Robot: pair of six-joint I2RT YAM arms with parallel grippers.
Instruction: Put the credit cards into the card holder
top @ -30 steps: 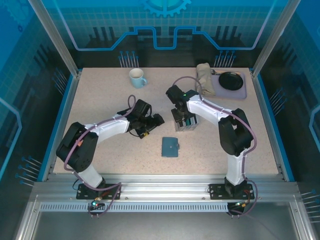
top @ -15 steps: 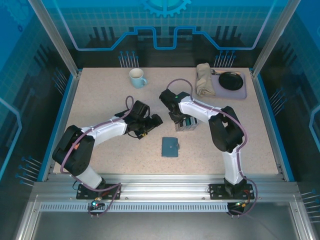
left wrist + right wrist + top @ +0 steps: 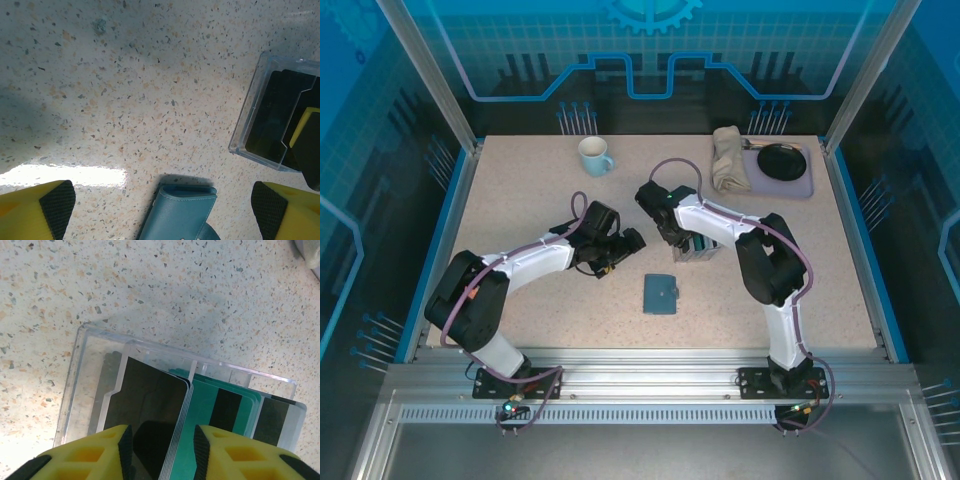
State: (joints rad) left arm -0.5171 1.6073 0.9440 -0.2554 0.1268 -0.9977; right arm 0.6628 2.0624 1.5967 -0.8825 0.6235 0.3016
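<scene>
Your right gripper (image 3: 160, 440) straddles the dark card (image 3: 150, 395) among credit cards (image 3: 220, 410) in the clear rack (image 3: 82, 375), likely to pull it; can't tell if pinched. Left gripper (image 3: 162, 202) spread wide near closed card holder (image 3: 661, 294), 7 o'clock from rack, ready to brace.

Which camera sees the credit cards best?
The right wrist view: the credit cards stand close up, dark and teal, in their clear rack. The top view shows them tiny; the left wrist view catches dark ones at its edge.
</scene>
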